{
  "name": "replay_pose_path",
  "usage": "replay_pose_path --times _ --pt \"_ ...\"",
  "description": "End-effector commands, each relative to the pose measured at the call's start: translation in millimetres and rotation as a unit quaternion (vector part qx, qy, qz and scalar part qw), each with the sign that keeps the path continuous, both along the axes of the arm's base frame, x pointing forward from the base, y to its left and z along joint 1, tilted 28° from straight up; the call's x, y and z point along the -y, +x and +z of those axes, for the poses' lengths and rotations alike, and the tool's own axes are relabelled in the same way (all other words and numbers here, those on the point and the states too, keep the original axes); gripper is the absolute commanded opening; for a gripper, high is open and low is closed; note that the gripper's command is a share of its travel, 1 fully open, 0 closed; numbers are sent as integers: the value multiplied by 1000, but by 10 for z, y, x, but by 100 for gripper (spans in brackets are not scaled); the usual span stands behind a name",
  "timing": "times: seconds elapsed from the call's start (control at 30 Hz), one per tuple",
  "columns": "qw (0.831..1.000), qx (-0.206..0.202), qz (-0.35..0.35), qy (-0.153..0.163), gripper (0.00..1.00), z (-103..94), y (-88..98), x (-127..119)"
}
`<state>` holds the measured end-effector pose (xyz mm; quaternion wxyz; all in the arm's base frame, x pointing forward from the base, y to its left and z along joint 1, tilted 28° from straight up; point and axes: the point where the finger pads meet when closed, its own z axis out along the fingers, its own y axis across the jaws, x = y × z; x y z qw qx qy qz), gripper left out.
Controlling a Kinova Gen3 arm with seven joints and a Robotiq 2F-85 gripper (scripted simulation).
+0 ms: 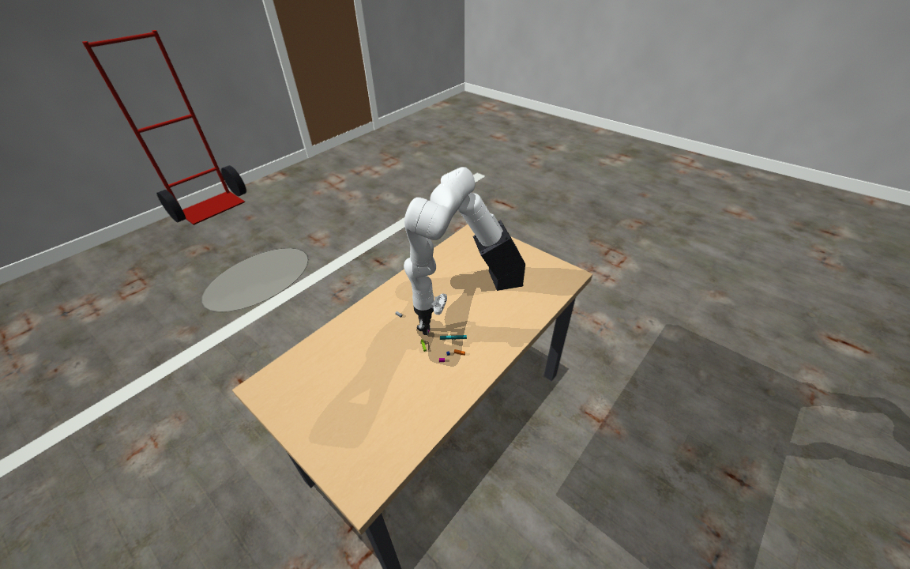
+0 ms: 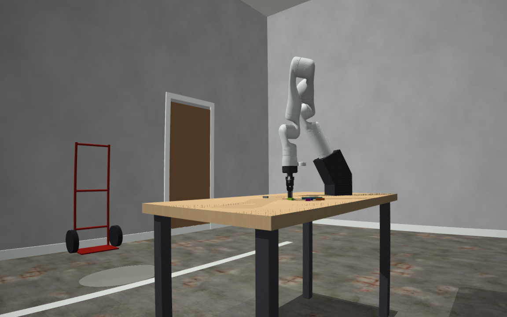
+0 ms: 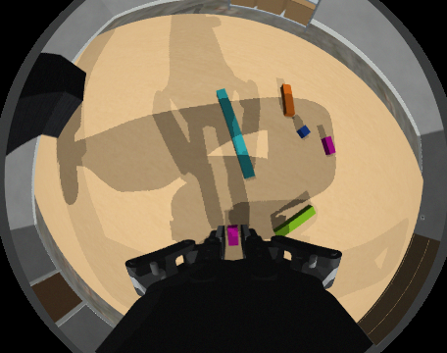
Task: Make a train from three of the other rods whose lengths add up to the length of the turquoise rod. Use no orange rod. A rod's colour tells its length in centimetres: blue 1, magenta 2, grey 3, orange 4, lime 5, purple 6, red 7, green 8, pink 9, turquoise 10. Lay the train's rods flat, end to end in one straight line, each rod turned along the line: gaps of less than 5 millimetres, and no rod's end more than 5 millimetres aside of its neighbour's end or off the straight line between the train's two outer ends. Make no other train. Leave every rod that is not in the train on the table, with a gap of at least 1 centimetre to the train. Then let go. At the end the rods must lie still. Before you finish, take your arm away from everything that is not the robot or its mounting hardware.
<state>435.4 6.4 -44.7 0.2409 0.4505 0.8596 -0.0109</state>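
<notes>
Listener: Where is the rod being handled?

Describer: In the wrist view, a short magenta rod sits between the jaws of the black gripper. The jaws stand slightly apart, with a narrow gap along each side of the rod, so they are not clamped on it.

Listener: Is it on the counter?

Describer: I cannot tell whether its underside touches. The gripper hides that rod in the top view, and I cannot make it out in the exterior view.

Listener: What lies around it?

Describer: A lime rod lies slanted near the jaws, on the right in the wrist view, its near end just beside the gripper. Above the jaws there, a long turquoise rod lies tilted, partly in the arm's shadow. Farther right are an orange rod, a small blue rod and a second magenta rod, all apart.

Listener: Any others?

Describer: A grey rod lies off by itself, outside what the wrist view shows.
</notes>
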Motion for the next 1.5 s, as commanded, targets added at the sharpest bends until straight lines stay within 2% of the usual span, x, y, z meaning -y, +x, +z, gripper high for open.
replay_pose_path --times 0.0,0.03,0.53,0.67,0.97,1.03,1.27,1.47 --pt "1000 0 0 0 20 4 2 -3" --pt "1000 0 0 0 24 4 2 -3" --pt "1000 0 0 0 24 39 -14 -13" --pt "1000 0 0 0 24 166 -72 -46" --pt "1000 0 0 0 24 589 -266 -159" --pt "1000 0 0 0 24 589 -266 -159" --pt "1000 0 0 0 24 771 -350 -207" --pt "1000 0 0 0 24 799 -363 -215"
